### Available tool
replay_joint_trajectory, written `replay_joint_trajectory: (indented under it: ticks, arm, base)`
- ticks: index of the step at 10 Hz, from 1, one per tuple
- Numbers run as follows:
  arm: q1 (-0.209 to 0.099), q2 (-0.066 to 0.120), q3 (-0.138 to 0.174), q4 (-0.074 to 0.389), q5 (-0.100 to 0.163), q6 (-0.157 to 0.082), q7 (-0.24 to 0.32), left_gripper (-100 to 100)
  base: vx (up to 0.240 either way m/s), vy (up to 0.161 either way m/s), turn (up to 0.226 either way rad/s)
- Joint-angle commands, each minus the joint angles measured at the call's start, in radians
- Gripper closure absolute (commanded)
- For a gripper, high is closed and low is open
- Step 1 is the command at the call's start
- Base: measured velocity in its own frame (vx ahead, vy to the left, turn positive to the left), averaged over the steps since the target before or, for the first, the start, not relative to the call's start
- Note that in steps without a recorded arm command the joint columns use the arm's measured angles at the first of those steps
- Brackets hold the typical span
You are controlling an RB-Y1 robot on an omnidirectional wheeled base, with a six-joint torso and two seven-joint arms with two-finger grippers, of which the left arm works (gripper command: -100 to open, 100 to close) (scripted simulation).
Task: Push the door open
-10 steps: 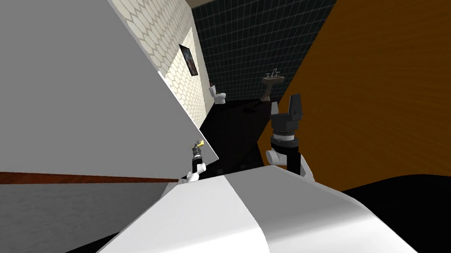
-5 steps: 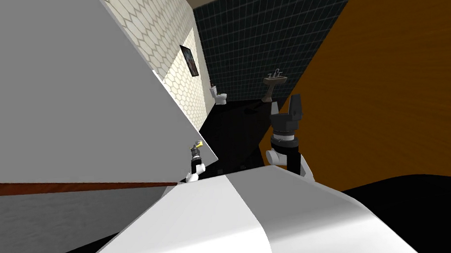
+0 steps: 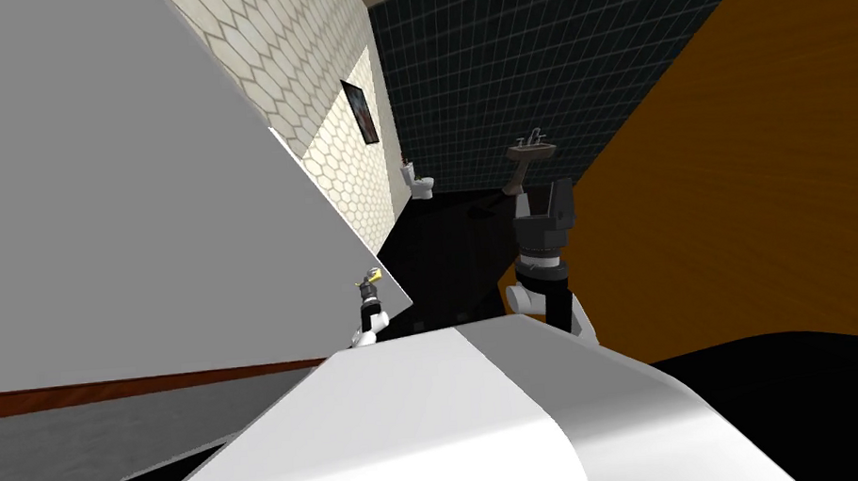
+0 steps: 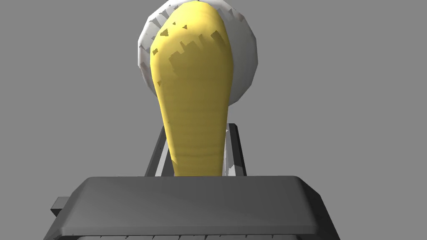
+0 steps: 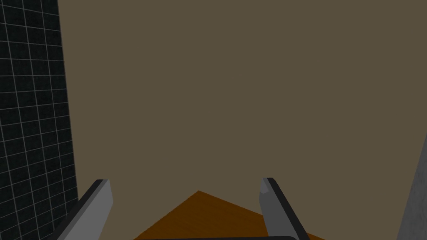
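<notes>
Jaws of left gripper (image 4: 196,130) clamped on yellow handle (image 4: 194,83); those of right gripper (image 5: 183,188) spread wide. Grey door (image 3: 130,178), frame left, judged ajar; steady push along swing arc advised.

A smooth yellow handle (image 4: 194,96) with a soft satin sheen sits on a pale, faintly shiny round plate (image 4: 246,62) against the plain, matt grey door (image 4: 333,83). Beyond it, a hexagon-tile wall (image 3: 336,154) in cream meets a dark tiled wall (image 3: 538,65) of small squares with thin pale grout lines, opposite an orange-brown panel (image 3: 772,181) streaked with wood grain. A reddish wood-look strip (image 3: 145,390) borders a mottled, rough-looking grey wall (image 3: 73,446).
</notes>
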Motion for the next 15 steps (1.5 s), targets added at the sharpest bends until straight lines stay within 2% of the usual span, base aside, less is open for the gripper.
replay_joint_trajectory:
  ticks: [1,2,3,6,8,9,11,13,14,15]
  arm:
    - [-0.006,0.014,0.021,0.011,0.012,-0.008,-0.004,100]
    - [-0.006,0.014,0.021,0.011,0.012,-0.008,-0.004,100]
    - [-0.004,0.018,0.042,0.013,0.024,-0.01,-0.012,100]
    - [-0.002,0.022,0.069,0.015,0.04,-0.011,-0.021,100]
    - [-0.002,0.022,0.069,0.015,0.04,-0.011,-0.021,100]
    - [0.0,0.026,0.09,0.017,0.053,-0.013,-0.029,100]
    - [0.001,0.027,0.096,0.031,0.056,-0.013,-0.03,100]
    - [0.001,0.027,0.096,0.017,0.056,-0.013,-0.03,100]
    - [0.003,0.031,0.117,0.019,0.069,-0.014,-0.038,100]
    - [0.003,0.032,0.122,0.019,0.072,-0.015,-0.04,100]
  base:
    - [0.198,-0.035,0.041]
    - [0.128,-0.013,0.041]
    - [0.167,-0.005,0.053]
    - [0.197,-0.017,0.043]
    - [0.082,-0.011,0.024]
    - [0.125,-0.013,0.038]
    - [0.157,-0.018,0.047]
    - [0.024,-0.002,0.004]
    - [0.131,-0.015,0.046]
    - [0.197,-0.04,0.08]
